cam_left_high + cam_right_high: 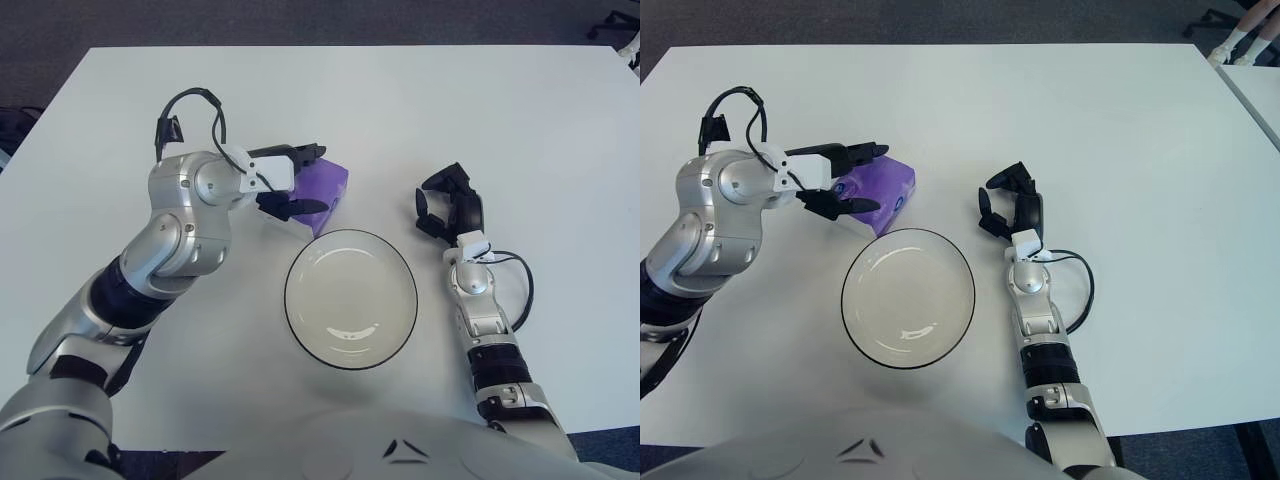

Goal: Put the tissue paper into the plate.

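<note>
The purple tissue pack (328,186) sits tilted just beyond the plate's (350,298) far-left rim, pinched in the left hand (290,182). The right hand (450,205), fingers curled on nothing, shows right of the plate. White table (480,110); dark carpet (300,20) beyond.

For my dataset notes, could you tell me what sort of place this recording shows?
Probably an office or lab: a large white table, dark carpet beyond it, and an office chair base at the far right.
</note>
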You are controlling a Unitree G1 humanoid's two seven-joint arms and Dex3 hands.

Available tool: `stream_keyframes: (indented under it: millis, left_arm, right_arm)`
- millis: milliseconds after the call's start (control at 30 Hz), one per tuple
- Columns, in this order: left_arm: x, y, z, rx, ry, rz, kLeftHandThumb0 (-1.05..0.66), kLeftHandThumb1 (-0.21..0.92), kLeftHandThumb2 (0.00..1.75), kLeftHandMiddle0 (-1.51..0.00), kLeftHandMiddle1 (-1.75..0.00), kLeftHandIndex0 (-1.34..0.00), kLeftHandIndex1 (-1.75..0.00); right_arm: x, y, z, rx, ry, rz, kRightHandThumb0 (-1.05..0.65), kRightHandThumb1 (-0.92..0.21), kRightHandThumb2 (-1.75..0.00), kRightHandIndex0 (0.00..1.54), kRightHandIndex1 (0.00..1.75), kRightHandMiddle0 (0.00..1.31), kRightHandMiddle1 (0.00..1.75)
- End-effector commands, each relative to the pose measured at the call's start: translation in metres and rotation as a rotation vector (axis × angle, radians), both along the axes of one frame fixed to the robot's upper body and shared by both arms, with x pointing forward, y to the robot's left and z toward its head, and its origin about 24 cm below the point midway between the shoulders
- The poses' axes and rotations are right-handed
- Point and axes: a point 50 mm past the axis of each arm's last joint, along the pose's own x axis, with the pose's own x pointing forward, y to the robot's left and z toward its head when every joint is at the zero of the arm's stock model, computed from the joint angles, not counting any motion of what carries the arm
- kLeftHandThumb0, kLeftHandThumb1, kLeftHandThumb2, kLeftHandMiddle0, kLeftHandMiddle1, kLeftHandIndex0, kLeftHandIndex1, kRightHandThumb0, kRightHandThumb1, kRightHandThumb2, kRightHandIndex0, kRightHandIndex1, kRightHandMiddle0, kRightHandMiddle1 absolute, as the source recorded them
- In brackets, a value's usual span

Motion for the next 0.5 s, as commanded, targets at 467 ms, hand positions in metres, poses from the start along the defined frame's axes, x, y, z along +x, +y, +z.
stream_keyframes:
  millis: [467]
  left_arm:
    - [0.011, -0.017, 0.019, 0.009, -0.066, 0.237, -1.05, 0.92, 0.46, 0.00, 0.00, 0.00, 0.00]
  right_arm:
    - [-0.017, -0.001, -0.045, 0.016, 0.241, 0.030, -0.39, -0.63, -0.93, 0.62, 1.40, 0.37, 1.75]
